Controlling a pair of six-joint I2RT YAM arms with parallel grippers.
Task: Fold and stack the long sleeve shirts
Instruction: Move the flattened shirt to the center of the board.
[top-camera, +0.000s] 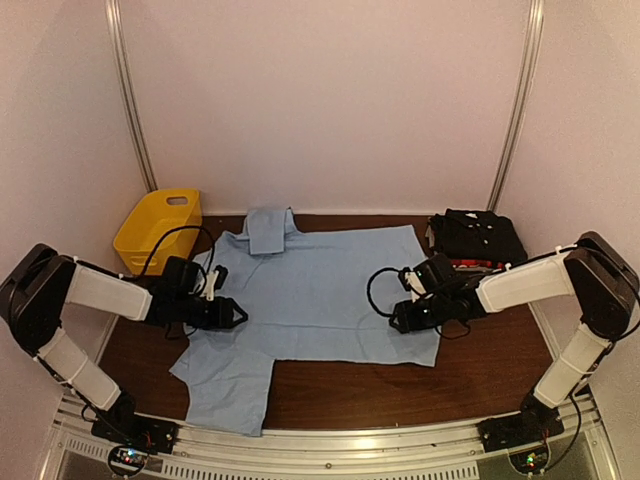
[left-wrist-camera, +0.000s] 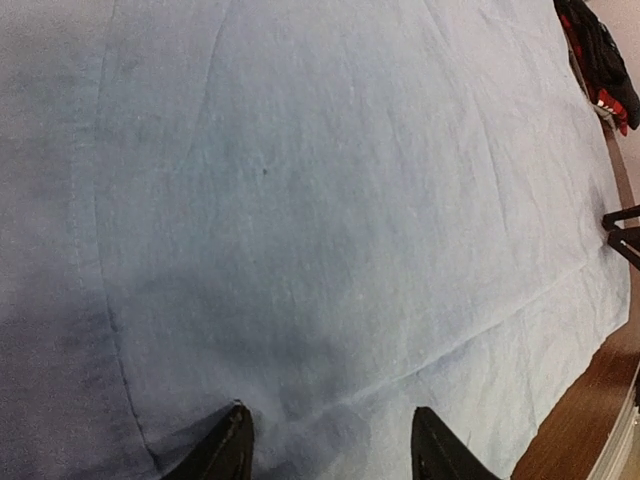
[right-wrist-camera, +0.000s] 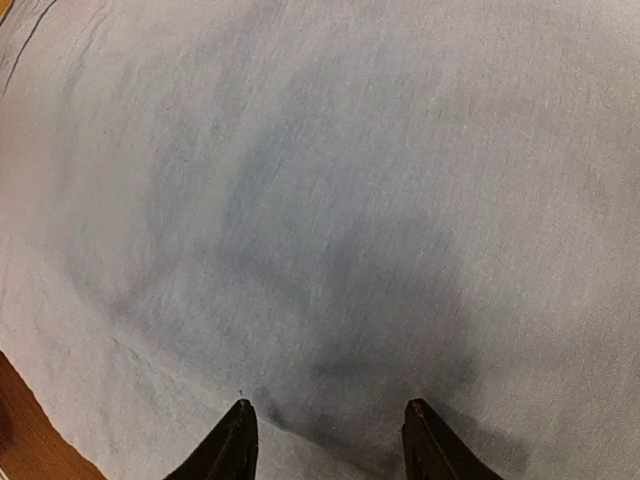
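Observation:
A light blue long sleeve shirt (top-camera: 320, 290) lies spread flat on the brown table, one sleeve hanging toward the near edge and the other folded over at the back. My left gripper (top-camera: 240, 314) rests open over the shirt's left part, its fingertips (left-wrist-camera: 232, 440) apart above bare cloth (left-wrist-camera: 320, 200). My right gripper (top-camera: 395, 320) is open over the shirt's right part, fingertips (right-wrist-camera: 235, 435) spread with only blue cloth (right-wrist-camera: 330, 220) between them. A folded black shirt (top-camera: 478, 236) lies on a red-edged one at the back right; that pile (left-wrist-camera: 600, 60) also shows in the left wrist view.
A yellow plastic basket (top-camera: 160, 228) stands at the back left against the wall. Bare brown table (top-camera: 490, 370) shows to the right and in front of the blue shirt. White walls close in the back and sides.

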